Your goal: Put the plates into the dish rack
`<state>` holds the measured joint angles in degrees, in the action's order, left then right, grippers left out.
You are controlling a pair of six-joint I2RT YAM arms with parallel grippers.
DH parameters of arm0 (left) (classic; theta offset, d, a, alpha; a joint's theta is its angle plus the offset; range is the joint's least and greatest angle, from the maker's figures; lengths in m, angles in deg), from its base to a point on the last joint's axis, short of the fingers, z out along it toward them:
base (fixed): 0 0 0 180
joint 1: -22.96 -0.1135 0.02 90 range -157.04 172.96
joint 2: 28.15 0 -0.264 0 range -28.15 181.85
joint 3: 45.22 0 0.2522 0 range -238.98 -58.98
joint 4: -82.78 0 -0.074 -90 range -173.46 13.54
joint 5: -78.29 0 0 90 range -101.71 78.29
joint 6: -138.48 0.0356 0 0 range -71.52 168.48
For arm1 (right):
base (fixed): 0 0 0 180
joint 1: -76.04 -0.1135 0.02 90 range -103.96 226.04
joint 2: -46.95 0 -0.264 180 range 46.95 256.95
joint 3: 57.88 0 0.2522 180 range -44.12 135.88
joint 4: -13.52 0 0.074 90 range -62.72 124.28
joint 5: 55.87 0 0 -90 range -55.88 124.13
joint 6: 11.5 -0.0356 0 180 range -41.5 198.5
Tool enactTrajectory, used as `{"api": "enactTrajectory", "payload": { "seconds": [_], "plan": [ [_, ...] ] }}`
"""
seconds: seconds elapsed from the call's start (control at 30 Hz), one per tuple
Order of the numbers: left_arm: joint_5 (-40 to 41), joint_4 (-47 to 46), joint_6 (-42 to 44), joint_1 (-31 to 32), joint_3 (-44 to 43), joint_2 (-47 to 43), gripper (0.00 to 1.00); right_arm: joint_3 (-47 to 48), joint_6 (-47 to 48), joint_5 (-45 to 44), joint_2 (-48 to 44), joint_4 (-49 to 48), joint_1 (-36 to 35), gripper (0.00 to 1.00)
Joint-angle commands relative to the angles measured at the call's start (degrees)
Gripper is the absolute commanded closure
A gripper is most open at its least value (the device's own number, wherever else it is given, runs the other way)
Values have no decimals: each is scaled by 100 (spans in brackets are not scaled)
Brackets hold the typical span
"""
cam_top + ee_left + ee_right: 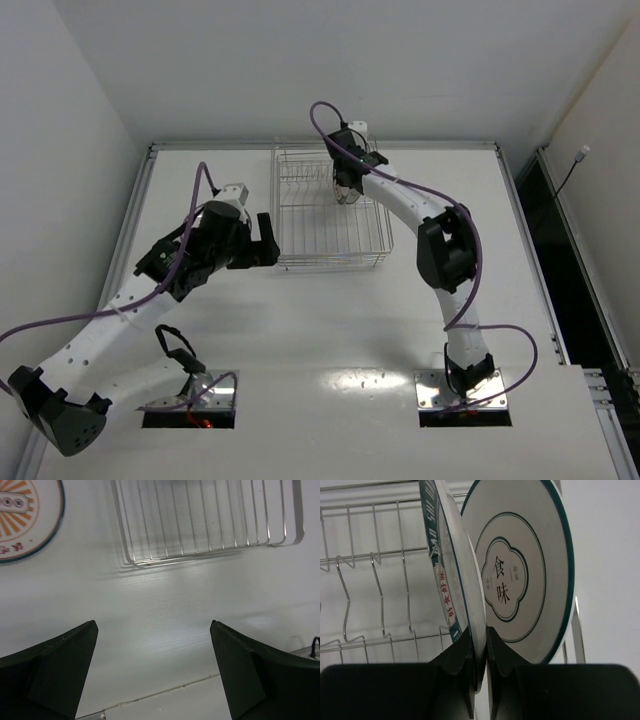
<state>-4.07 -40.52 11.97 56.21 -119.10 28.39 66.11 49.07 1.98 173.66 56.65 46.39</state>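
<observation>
Risk on the left looks small for now. The orange sunburst plate (22, 517) lies flat on the desk (330, 330), off to the left of the dish rack (330, 266). The left gripper (266, 240) hangs over bare desktop just beside the rack's near left corner, jaws spread wide and holding nothing. A careless swing to the right could catch the wire rim and shove the whole basket.

That would matter because of the other end. The rack sits against the middle of the desk's far edge. At its far right end the right gripper (479, 647) has its jaws pinching the upper rim of the blue-rimmed plate (451, 580), which stands on edge. Close on its right stands the plate with the Chinese-character centre mark (520, 575). I can't tell whether the two touch.

Here is where I'd worry. If the gripper lets go before the rim sits between wires, the plate may tip onto its neighbour or slide. If it pulls back crooked, the fingers could drag one plate or knock the other.

As for room, the dividers to the left of the pair show no plates in the wrist view. The near half of the desk looks open for both arms. Behind the rack the desk's far edge is close.
</observation>
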Motion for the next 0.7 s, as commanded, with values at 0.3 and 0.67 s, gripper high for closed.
{"api": "enactTrajectory", "payload": {
  "seconds": [0.3, 0.67],
  "plan": [
    [2151, 145, -234, -126, -351, 894, 0, -255, -11, 586, -910, -1, 56, 40],
    [4509, -100, 1108, -478, -1326, 2597, 0, -2811, 96, 1666, -3977, -914, 56, 34]
  ]
}}
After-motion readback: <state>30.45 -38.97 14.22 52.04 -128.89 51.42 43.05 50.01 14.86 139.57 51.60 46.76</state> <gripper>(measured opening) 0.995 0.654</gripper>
